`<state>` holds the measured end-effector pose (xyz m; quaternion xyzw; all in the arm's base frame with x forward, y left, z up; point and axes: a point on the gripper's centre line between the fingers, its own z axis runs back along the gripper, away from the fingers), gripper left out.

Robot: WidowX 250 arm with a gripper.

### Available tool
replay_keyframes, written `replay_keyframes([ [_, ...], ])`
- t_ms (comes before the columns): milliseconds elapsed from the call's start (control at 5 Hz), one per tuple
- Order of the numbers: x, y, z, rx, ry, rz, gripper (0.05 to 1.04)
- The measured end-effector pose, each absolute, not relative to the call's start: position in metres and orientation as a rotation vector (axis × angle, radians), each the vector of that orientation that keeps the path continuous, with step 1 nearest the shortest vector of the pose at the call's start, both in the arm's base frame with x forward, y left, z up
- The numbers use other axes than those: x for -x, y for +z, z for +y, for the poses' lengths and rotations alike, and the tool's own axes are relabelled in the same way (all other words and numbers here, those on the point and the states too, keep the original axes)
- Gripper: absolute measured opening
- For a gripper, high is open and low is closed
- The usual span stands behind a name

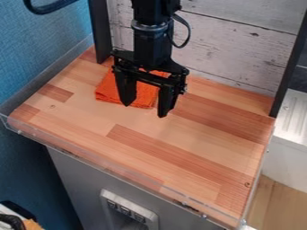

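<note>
An orange-red, matte fabric cloth (109, 91) is seen on the far-left part of a wooden work surface (180, 150) made up of pale and reddish-brown strips. The cloth is folded into a compact, roughly four-sided pad and laid flat, with layered edges exposed along its near side; fine creases are noted, and its far part is partly hidden by the arm. A black two-finger gripper (144, 110) is positioned above the surface, pointed downward, its two fingers spread apart — end effector state recorded as open and unloaded. The cloth is overlapped in the view by the gripper; whether it is touched cannot be told. The surface is backed by a whitewashed plank panel (240, 49) — flanked by black upright posts — and bordered at its near edge by a clear strip (129, 174).
</note>
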<state>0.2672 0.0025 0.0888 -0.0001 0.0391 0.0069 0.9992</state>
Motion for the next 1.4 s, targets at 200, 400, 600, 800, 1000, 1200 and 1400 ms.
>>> replay_keyframes([
  [200,-0.264,0.086,-0.018,0.004,0.008,0.085,0.994],
  [400,-0.262,0.085,-0.047,-0.003,-0.005,0.069,0.995],
  [600,-0.258,0.089,-0.077,-0.005,-0.025,0.027,0.997],
  [800,-0.257,0.092,-0.093,-0.003,-0.036,-0.004,0.997],
  [1000,-0.254,0.088,-0.101,0.000,-0.048,-0.020,0.997],
  [1200,-0.256,0.088,-0.103,0.004,-0.053,-0.033,0.997],
  [1400,-0.257,0.090,-0.104,0.006,-0.058,-0.039,0.997],
])
